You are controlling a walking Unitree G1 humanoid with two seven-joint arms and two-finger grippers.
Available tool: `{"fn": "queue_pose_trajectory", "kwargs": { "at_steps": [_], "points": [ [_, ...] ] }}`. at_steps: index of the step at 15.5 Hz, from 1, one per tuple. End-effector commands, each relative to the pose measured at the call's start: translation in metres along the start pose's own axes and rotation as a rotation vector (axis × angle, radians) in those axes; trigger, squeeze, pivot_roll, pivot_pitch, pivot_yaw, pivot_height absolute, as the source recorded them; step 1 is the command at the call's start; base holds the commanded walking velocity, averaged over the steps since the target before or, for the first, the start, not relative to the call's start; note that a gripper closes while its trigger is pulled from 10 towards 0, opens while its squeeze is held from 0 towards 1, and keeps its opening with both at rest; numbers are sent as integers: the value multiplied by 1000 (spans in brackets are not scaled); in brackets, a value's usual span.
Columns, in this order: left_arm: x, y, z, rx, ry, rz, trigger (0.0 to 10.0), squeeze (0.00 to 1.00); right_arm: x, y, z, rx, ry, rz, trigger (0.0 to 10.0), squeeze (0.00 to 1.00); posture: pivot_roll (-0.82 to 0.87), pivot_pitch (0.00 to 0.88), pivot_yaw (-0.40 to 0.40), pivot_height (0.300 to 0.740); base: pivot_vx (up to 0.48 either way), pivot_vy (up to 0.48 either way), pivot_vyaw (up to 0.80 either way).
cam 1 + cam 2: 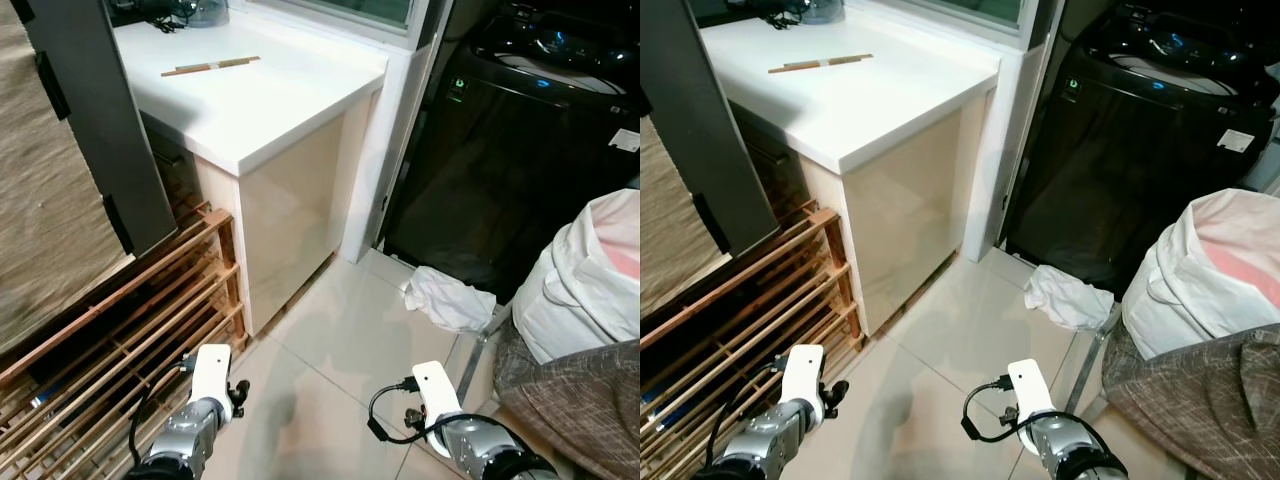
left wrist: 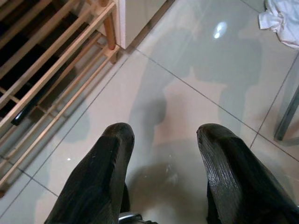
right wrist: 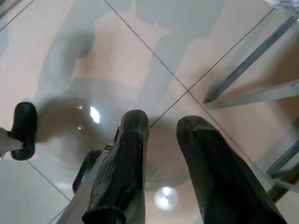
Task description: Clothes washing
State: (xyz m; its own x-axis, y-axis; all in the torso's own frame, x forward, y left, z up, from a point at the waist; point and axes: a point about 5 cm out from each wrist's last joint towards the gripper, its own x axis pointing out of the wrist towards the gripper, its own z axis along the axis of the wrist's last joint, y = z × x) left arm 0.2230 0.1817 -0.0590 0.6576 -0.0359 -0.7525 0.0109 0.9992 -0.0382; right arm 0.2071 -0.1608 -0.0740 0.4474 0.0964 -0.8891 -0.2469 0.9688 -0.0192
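**Grippers low, cloth on floor ahead**

The white cloth (image 1: pixel 447 298) lies crumpled on the tiled floor (image 1: pixel 340 340) at the foot of the black washer (image 1: pixel 520 150) — ahead of the right gripper (image 3: pixel 161 140), well apart from it. Left gripper (image 2: pixel 163 144) hangs over bare tile, fingers spread, holding nothing. Right gripper fingers stand slightly parted — empty. A white laundry bag (image 1: pixel 590 270) sits right of the cloth.

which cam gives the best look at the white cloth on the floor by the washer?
Right eye view: the white cloth lies whole and unclipped on the tiles in front of the dark washer. The left eye view shows it too, nearer the laundry bag. The left wrist view catches just a corner of it at the frame's edge.
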Motion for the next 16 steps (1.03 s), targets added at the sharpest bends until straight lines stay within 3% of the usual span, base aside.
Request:
{"fn": "queue_pose_trajectory", "kwargs": {
  "at_steps": [1,16],
  "points": [
    [-1,-2,-10,-8,34,-12,10000,0,0,-4,0,9,6,-17,10000,0,120,0,-87,740,0,0,0],
    [-1,-4,-16,-9,57,-29,10000,0,-1,-6,7,16,-35,-12,10000,0,125,0,-97,740,0,0,0]
  ]
}}
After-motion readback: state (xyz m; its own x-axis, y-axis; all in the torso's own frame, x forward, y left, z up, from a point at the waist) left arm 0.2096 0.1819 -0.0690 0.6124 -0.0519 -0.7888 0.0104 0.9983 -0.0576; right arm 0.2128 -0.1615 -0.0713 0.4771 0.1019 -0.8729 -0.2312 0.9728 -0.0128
